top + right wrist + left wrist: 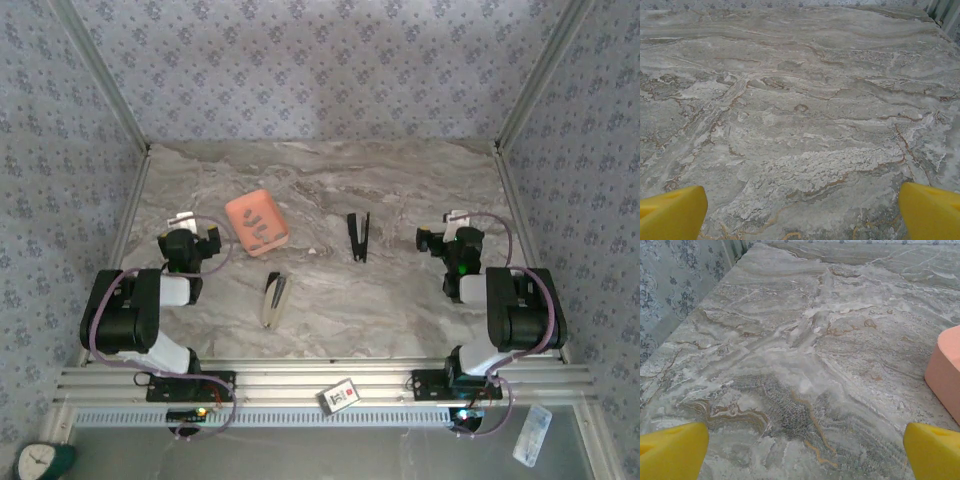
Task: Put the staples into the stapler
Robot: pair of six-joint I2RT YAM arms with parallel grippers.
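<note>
Nothing is loaded yet. The staples (256, 226) lie in the tray (238, 206) near the left gripper (802, 455), which is wide open and empty, as is the right gripper (800, 215). The black stapler (358, 237) and pale stapler (273, 298) lie untouched.

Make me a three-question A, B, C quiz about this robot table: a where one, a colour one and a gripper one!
1. The tray is: A by the left gripper; B by the right gripper; C on the rail.
2. Its colour: A blue; B salmon-orange; C green.
3. The left gripper is: A shut on staples; B shut on a stapler; C open.
1 A, it lies close beside that gripper. 2 B, its walls show it. 3 C, its yellow fingertips stand far apart.
</note>
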